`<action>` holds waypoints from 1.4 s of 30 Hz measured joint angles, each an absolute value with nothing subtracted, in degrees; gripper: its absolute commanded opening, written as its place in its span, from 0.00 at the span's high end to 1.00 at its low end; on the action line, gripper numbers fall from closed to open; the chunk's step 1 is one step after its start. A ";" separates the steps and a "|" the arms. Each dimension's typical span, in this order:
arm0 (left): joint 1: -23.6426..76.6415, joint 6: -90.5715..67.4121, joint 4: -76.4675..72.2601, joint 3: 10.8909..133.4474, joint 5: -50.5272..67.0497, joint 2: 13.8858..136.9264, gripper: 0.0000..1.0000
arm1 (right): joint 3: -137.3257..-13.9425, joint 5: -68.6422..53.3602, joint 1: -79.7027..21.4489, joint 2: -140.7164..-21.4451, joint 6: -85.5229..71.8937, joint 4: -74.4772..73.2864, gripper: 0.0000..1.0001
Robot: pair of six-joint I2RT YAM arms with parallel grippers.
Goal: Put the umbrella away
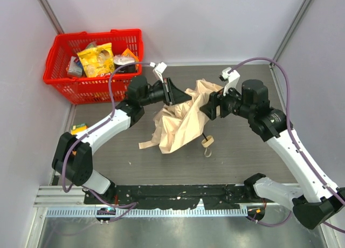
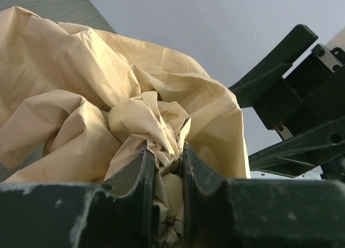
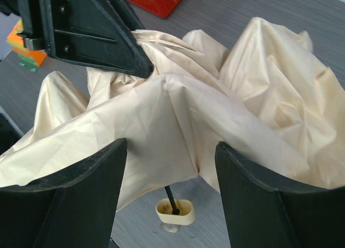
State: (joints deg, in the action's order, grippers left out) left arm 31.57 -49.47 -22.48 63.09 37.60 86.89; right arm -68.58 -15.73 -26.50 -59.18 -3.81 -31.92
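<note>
Left hand (image 2: 164,156) clamped tight; right hand (image 3: 170,151) spread wide, facing it.

Both arms (image 1: 110,124) have white links, black joints and trailing purple cables (image 1: 253,59)

The umbrella (image 1: 180,118) hangs from the left hand above mid-desk (image 1: 237,162) as a crumpled, loose heap of pale beige fabric. Its thin black shaft (image 3: 169,196) pokes out at the near right and ends in a small cream handle (image 3: 175,212).
</note>
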 measured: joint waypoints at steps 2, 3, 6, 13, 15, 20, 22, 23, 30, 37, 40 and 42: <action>31.57 -48.90 -22.65 63.09 39.00 86.54 1.00 | -68.23 -18.37 -26.50 -59.16 -2.00 -31.05 0.28; 31.57 -48.77 -23.07 63.09 39.86 86.39 1.00 | -67.96 -19.27 -26.50 -59.09 -1.39 -30.57 0.27; 31.57 -48.90 -25.02 63.00 42.30 86.28 1.00 | -66.24 -21.58 -26.50 -58.89 0.56 -28.27 0.25; 31.83 -49.01 -28.62 62.11 46.09 86.13 1.00 | -62.35 -24.40 -26.52 -59.31 1.85 -24.60 0.21; 32.27 -48.97 -29.56 62.11 47.03 86.13 1.00 | -62.04 -25.28 -26.52 -59.33 1.78 -23.59 0.20; 34.59 -48.71 -31.48 62.43 49.74 86.13 1.00 | -60.84 -29.19 -27.29 -60.45 0.19 -19.51 0.16; 34.96 -48.47 -31.97 62.48 50.81 86.13 1.00 | -59.16 -30.85 -27.46 -60.10 -1.39 -17.23 0.15; 35.05 -48.36 -32.29 62.48 51.31 86.15 1.00 | -58.13 -31.70 -27.53 -59.79 -2.37 -15.88 0.15; 35.75 -47.46 -36.80 62.48 54.46 86.19 1.00 | -55.22 -36.60 -27.64 -58.85 -6.68 -10.72 0.15; 36.05 -48.07 -42.72 62.41 56.69 86.19 1.00 | -54.94 -39.97 -27.66 -58.39 -9.47 -8.19 0.14; 36.84 -49.80 -46.65 62.37 56.95 86.26 1.00 | -54.65 -40.58 -28.12 -58.74 -10.68 -6.02 0.14; 37.74 -51.18 -49.60 62.37 56.84 86.59 1.00 | -54.70 -38.89 -29.89 -59.29 -10.41 -5.61 0.14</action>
State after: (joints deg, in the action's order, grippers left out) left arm 37.74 -51.18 -49.60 62.37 56.84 86.59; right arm -54.70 -38.89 -29.89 -59.29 -10.41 -5.61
